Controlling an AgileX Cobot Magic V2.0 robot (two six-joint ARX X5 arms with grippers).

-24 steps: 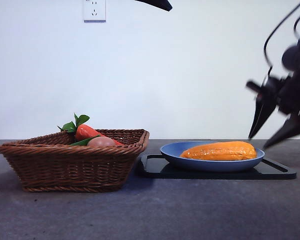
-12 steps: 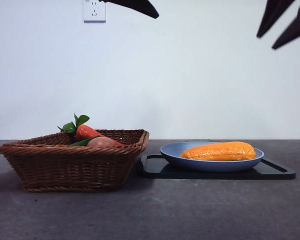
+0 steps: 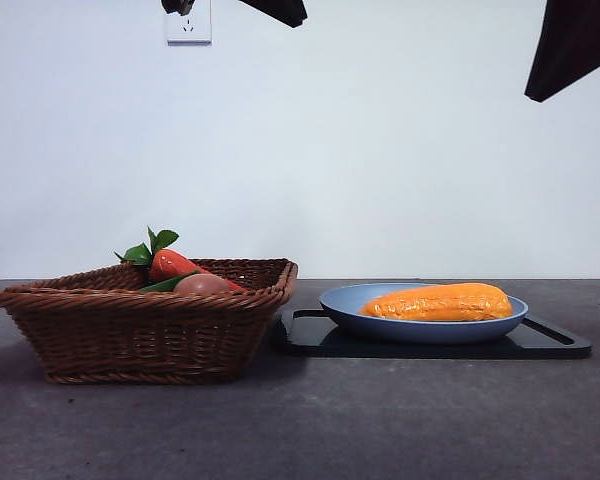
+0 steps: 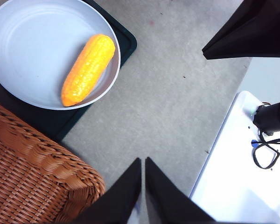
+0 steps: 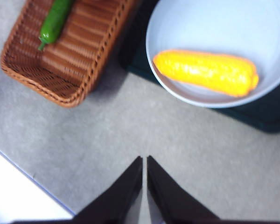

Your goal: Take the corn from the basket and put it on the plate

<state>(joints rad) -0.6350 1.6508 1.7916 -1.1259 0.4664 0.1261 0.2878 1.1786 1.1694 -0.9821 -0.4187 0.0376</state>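
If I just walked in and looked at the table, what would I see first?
Probably the bright orange corn, lying on its side in the light-blue plate that sits on a flat black tray. Next to it stands a brown wicker basket with a red-orange carrot and its green leaves poking over the rim. Both grippers hang high above the table, jaws shut and holding nothing.

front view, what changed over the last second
The right gripper rose from low beside the plate to the top corner, holding nothing. The left gripper only shifted slightly along the top edge. The corn stayed on the plate; basket and black tray did not move.
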